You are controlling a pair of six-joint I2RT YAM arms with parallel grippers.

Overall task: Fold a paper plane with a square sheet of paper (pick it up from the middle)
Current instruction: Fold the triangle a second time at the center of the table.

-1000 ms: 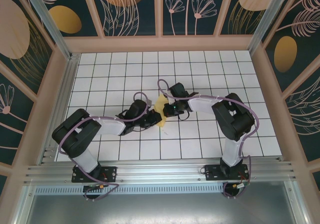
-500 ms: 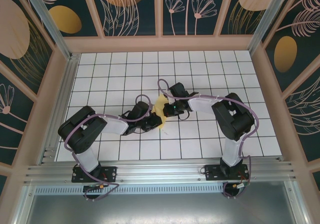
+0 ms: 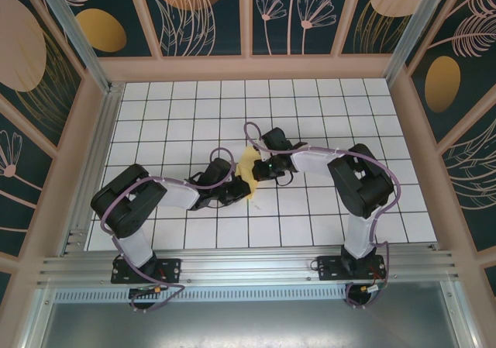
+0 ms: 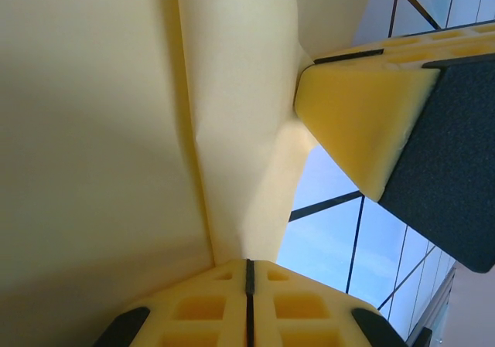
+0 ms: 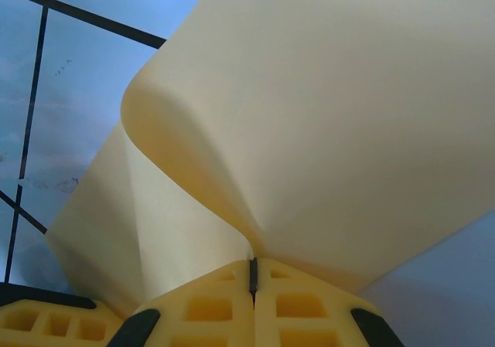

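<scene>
Paper sheet (image 3: 249, 163) | left end effector (image 4: 247, 268) pinching it | right end effector (image 5: 252, 267) pinching it

Pale yellow paper (image 3: 249, 163), white table (image 3: 325, 108) with black grid lines, dark teal walls (image 3: 205, 30) with peach plant motifs

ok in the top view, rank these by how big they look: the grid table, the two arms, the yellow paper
1. grid table
2. left arm and right arm: about alike, not ranked
3. yellow paper: smallest, partly covered by the arms
</scene>
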